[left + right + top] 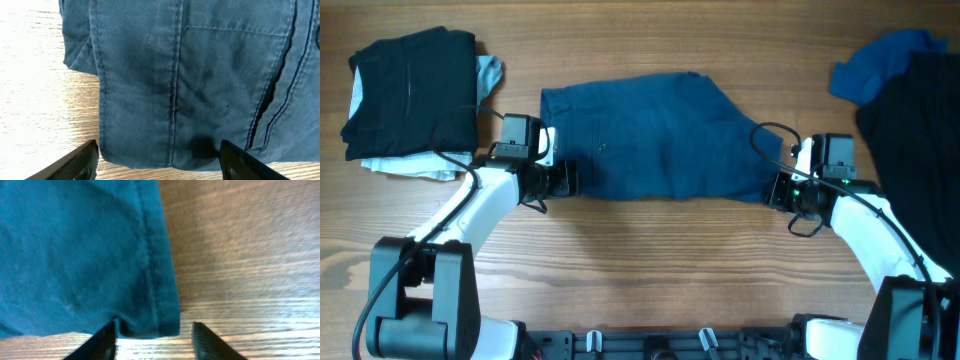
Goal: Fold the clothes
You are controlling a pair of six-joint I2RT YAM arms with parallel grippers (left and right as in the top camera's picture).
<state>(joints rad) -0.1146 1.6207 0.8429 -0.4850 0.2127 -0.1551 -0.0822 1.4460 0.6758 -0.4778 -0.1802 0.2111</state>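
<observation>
While blue shorts [655, 140] lie spread, black clothes [410, 90] sit folded apart.

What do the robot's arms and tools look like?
The left arm and right arm are glossy white curved links on black bases, with black blocks at the wrists and thin black cables looping off them. The left tool and right tool each end in two flat black fingers.

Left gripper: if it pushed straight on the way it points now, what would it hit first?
Probably the near edge of the dark blue shorts, lying just ahead of the open left gripper; whether it would slide over or under is unclear.
</observation>
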